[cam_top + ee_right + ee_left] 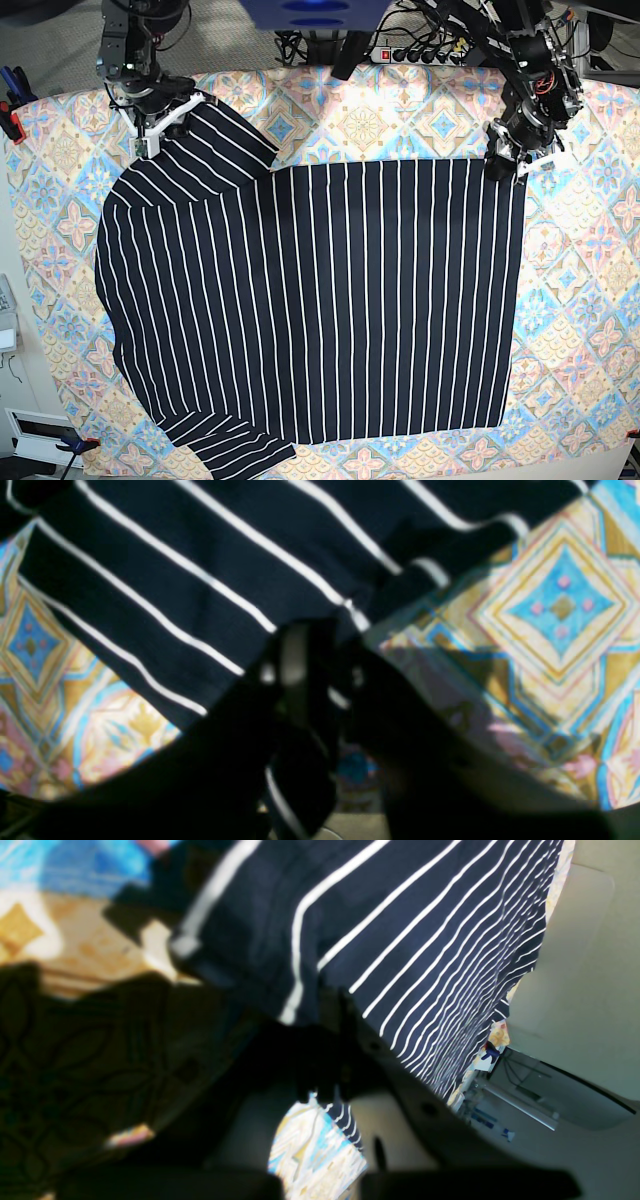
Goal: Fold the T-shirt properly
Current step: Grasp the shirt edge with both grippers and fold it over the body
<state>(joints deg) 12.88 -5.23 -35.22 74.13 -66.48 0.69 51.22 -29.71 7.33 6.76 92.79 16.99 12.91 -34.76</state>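
Observation:
The T-shirt [320, 300], dark navy with thin white stripes, lies spread flat on the patterned tablecloth [590, 300]. One sleeve points to the back left, the other to the front left. My left gripper [503, 163] sits at the shirt's back right corner, and in the left wrist view [340, 1040] its dark fingers are pinched on the striped cloth [425, 940]. My right gripper [152, 138] is at the back left sleeve. In the right wrist view [320, 650] it is closing on the sleeve's edge [200, 570].
A power strip and cables [420, 50] lie behind the table's back edge. Clamps hold the tablecloth at the left edge [10, 110] and the front left corner [75, 445]. Patterned cloth shows around the shirt on the right and front.

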